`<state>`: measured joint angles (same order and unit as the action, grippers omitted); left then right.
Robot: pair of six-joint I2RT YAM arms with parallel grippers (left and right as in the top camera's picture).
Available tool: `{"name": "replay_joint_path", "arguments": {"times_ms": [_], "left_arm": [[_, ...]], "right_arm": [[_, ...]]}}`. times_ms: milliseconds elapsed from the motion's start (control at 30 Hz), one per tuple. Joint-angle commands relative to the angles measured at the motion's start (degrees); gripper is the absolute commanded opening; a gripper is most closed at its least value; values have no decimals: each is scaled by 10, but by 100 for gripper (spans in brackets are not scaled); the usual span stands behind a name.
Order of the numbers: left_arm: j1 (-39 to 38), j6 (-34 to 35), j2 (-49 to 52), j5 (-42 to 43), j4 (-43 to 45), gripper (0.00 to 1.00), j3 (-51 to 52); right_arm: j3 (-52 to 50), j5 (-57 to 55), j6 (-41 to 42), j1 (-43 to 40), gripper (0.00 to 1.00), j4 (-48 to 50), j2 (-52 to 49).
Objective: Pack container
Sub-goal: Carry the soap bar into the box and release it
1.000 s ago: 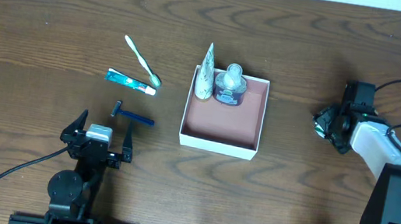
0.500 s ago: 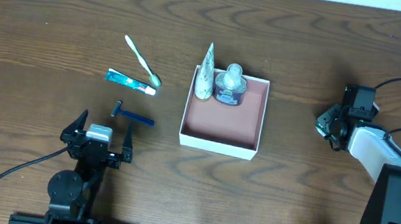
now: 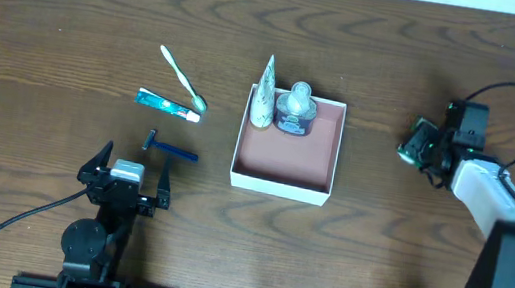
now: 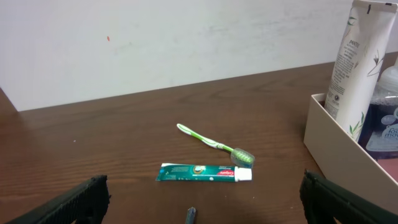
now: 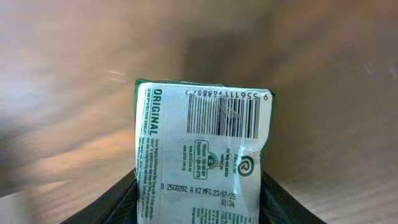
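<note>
- While your right gripper (image 5: 200,202) was clenched on the green-and-white carton (image 5: 202,140), a finger lay against each long side and the barcode face pointed at the wrist camera.
- The carton's long axis ran straight out along the fingers, with its far end sticking out past them.
- The blurred wood behind it suggested, as a judgement, that the carton was off the counter (image 3: 401,53), though the overhead view could not confirm that.
- The container (image 3: 282,186) sat to the left of that gripper, well apart from it, with only bare counter between them.
- The right arm was the one holding the carton, so the coming move looked like a carry leftward.
- Inside the container, a white tube (image 3: 264,95) and a dark bottle (image 3: 294,111) stood against the far wall, touching or nearly so.
- The near half of its pinkish floor was bare, and you would probably aim the carton there.
- Your left gripper (image 3: 129,172) was released, with its jaws spread wide, and sat raised at the near edge.
- A razor (image 3: 172,150) lay just ahead of it, with a toothpaste tube (image 3: 168,104) and a toothbrush (image 3: 182,77) farther out, all outside the container.
</note>
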<state>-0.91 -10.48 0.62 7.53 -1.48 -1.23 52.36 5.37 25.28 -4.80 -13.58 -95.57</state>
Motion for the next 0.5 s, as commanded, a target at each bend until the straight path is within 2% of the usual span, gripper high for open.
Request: {"name": "replay_joint_path", "arguments": {"times_ms": [0, 200, 467], "left_arm": [[2, 3, -3, 10, -19, 98, 10], [2, 3, -3, 10, -19, 98, 10], [2, 3, -3, 10, -19, 98, 10]], "right_arm": [[36, 101, -33, 0, 46, 3, 68], [38, 218, -13, 11, 47, 6, 135], [38, 211, 33, 85, 52, -9, 142]]}}
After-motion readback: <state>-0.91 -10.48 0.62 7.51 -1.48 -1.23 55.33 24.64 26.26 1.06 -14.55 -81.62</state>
